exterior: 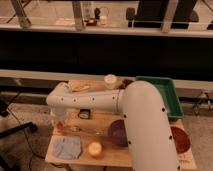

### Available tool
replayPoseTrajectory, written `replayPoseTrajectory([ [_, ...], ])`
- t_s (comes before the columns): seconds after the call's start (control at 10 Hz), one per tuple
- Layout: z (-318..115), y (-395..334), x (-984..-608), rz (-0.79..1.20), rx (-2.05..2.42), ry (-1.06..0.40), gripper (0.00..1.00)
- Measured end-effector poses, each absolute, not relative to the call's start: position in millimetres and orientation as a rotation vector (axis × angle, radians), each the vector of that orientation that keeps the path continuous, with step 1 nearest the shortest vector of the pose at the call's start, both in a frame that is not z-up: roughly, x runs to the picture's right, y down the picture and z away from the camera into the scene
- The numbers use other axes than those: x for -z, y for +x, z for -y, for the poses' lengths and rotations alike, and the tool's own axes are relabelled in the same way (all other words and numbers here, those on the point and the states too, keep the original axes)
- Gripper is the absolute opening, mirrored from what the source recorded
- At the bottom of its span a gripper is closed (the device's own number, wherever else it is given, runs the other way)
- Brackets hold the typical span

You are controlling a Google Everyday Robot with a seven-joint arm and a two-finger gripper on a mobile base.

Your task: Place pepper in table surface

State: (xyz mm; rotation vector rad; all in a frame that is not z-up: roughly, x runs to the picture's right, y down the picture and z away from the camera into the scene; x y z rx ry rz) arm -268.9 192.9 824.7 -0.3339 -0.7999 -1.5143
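The light-brown wooden table surface (107, 155) lies in the lower middle of the camera view. My white arm reaches left across it and bends down at the table's left edge. My gripper (59, 124) hangs there, pointing down, just above the tabletop. A small reddish-orange lump, the pepper (59, 129), shows right at the gripper's tip, at or just over the wood. I cannot see whether it is touching the table.
A purple bowl (118, 132) sits mid-table, beside a pale yellow-orange round object (94, 148) and a blue-grey cloth (67, 147). A small black item (84, 114), a white cup (110, 80), a green tray (161, 92) and a dark red plate (179, 139) are also here.
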Motion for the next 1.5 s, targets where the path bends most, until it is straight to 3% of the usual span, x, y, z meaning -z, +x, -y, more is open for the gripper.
replayPoseTrajectory([
  [0.9, -190.0, -265.6, -829.7, 0.757, 1.516, -0.351, 0.07],
  [1.0, -189.5, -264.3, -831.1, 0.748, 1.514, -0.359, 0.14],
  [1.5, -186.7, -258.9, -835.5, 0.708, 1.493, -0.386, 0.66],
])
